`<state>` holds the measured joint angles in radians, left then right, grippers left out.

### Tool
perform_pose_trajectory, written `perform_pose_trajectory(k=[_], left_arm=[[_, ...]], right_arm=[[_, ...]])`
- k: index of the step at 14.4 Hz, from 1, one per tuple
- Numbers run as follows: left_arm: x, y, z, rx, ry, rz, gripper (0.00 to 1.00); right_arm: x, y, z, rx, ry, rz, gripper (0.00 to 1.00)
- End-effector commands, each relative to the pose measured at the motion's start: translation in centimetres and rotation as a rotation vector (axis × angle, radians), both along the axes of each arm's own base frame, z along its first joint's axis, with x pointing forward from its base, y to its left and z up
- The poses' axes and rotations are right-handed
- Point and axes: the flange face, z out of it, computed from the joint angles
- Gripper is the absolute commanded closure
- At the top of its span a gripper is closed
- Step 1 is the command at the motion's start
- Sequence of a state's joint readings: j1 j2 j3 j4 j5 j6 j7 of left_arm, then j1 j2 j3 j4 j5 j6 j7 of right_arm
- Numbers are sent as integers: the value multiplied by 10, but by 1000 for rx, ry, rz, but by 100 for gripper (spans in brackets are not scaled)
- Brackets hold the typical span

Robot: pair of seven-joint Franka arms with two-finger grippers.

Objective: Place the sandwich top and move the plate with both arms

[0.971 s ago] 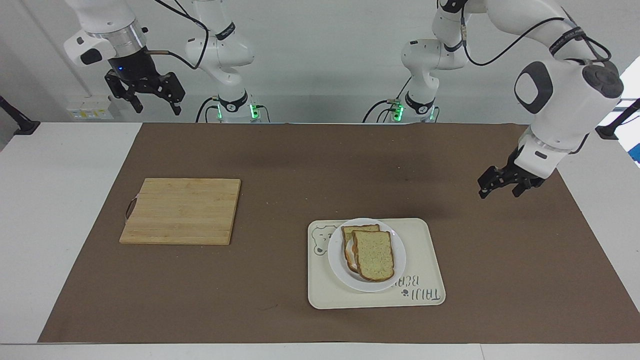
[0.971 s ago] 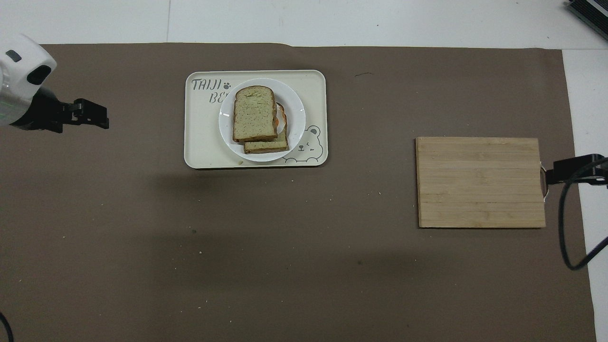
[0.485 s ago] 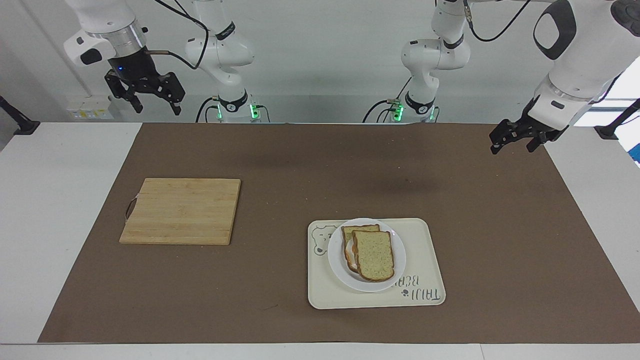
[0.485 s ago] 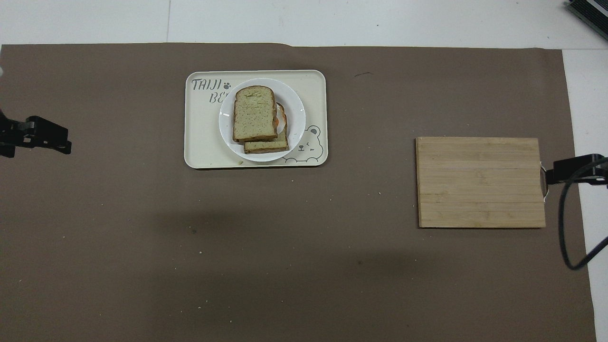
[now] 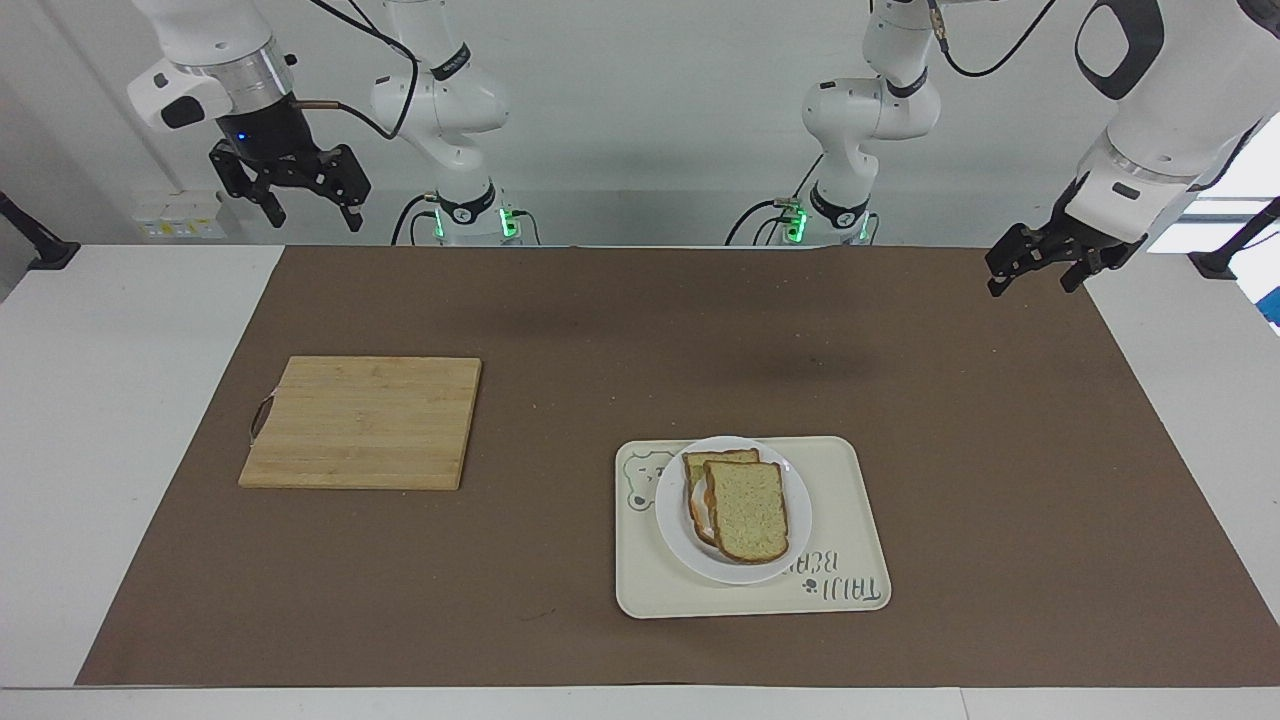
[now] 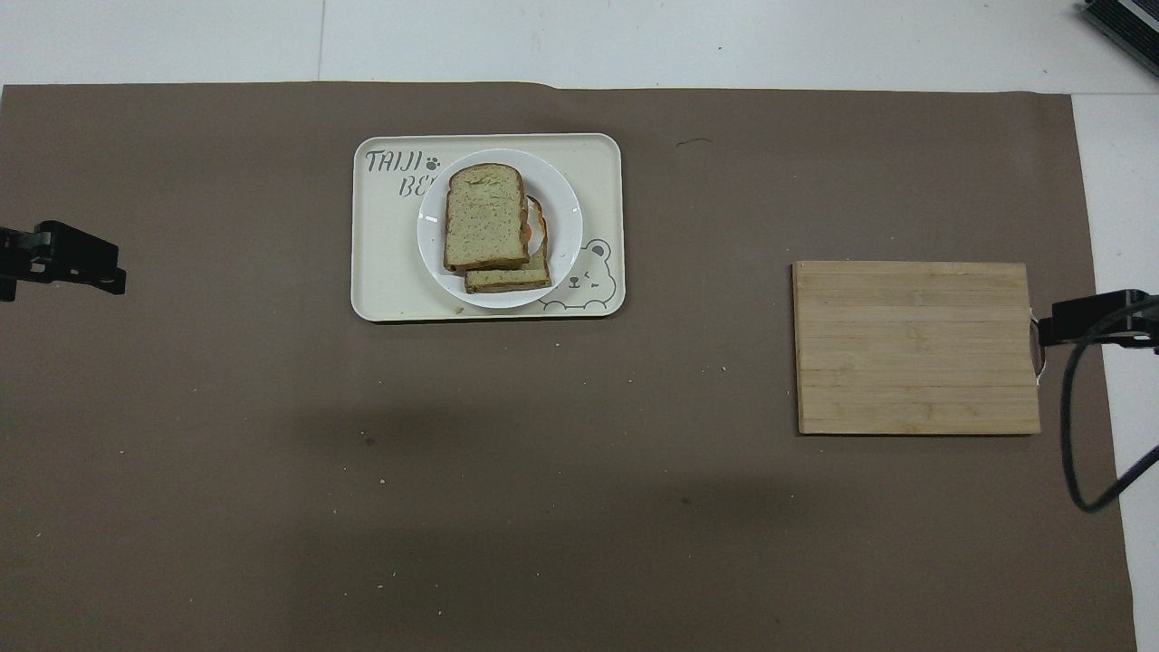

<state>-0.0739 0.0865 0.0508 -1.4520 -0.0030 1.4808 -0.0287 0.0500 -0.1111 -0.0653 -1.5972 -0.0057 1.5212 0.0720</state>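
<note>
The sandwich top [image 5: 748, 510] is a plain speckled slice lying on a lower slice [image 5: 718, 460], slightly offset; orange and white filling shows at the edge. Both sit on the small white plate [image 5: 797, 492], which stands on the cream bear tray [image 5: 850, 530]. In the overhead view the sandwich top [image 6: 484, 217], plate [image 6: 565, 217] and tray [image 6: 385, 272] show too. My left gripper [image 5: 1032, 284] is open and empty, up in the air over the mat's corner at the left arm's end. My right gripper [image 5: 312, 212] is open and empty, raised at the right arm's end, waiting.
A wooden cutting board [image 5: 360, 420] with a small handle lies on the brown mat [image 5: 560, 340] toward the right arm's end; it also shows in the overhead view [image 6: 914, 349]. Only the tips of the left gripper [image 6: 86, 263] and right gripper [image 6: 1091, 317] show there.
My left gripper has risen and drawn back from over the mat beside the tray to the mat's corner at its own end. The right arm and sandwich have not moved.
</note>
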Motion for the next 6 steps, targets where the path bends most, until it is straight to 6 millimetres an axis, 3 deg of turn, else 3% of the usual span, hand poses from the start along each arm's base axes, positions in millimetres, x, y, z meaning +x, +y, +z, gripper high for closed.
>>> perform_pose_trajectory(k=[1,6], left_arm=[[-6,4,4,1,8,1,0],[-6,4,4,1,8,1,0]], right_arm=[[5,0,3,-7,-38,26,0],[4,-4,-1,-27,-6,22,0]])
